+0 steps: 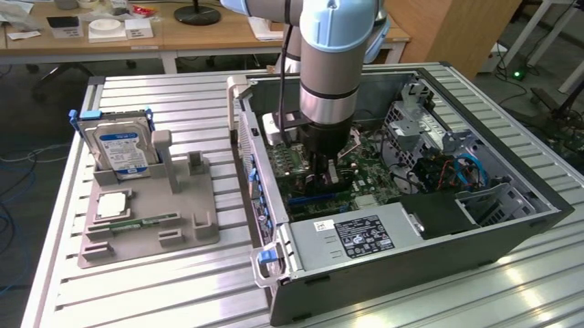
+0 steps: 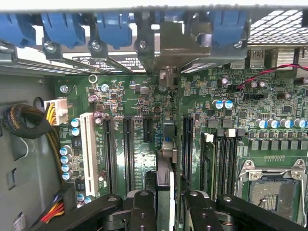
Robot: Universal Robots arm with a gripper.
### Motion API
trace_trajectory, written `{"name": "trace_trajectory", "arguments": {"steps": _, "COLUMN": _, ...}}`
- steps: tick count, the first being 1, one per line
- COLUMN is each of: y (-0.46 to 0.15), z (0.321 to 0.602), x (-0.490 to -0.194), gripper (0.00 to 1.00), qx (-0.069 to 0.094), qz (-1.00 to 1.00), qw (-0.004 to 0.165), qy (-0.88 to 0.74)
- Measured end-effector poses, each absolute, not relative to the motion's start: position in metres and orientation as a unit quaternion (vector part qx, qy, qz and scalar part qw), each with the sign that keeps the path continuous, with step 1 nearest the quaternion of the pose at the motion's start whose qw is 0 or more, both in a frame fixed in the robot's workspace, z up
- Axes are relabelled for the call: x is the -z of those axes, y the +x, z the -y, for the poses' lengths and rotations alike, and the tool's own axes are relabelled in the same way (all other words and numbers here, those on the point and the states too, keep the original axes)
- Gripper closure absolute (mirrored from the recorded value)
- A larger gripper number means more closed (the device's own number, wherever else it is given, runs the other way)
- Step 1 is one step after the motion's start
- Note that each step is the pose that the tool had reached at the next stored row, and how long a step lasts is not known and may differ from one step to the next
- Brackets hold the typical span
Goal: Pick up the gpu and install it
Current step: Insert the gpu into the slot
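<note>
The gpu (image 2: 163,192) sits edge-on in my gripper (image 2: 163,211), right over the slot rows.

Nearest me, my fingers (image 2: 142,211) pinch partway closed on the card's top edge; it hangs straight below, long axis running away toward the blue clips (image 2: 110,26) at the case's rear wall. The wrist view shows it lined up along the black slots (image 2: 129,154); the exterior view adds the open case (image 1: 511,236) and hard drive (image 1: 120,150) on the grey tray.

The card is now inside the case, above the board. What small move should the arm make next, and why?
Probably a slow, straight push down. The end effector grips the gpu edge-on, and the card runs parallel to the long slots on the motherboard, so it seems lined up. I cannot tell if it is seated.
</note>
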State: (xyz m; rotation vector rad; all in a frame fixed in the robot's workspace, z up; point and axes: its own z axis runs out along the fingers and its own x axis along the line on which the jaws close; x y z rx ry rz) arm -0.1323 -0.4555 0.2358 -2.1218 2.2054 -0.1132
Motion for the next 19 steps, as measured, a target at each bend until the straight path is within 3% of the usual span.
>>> {"name": "trace_trajectory", "arguments": {"steps": 19, "y": -0.1322, "z": 0.4555, "x": -0.2333, "gripper": 0.73, "qx": 0.037, "qz": -0.72, "qw": 0.04, "qy": -0.692}}
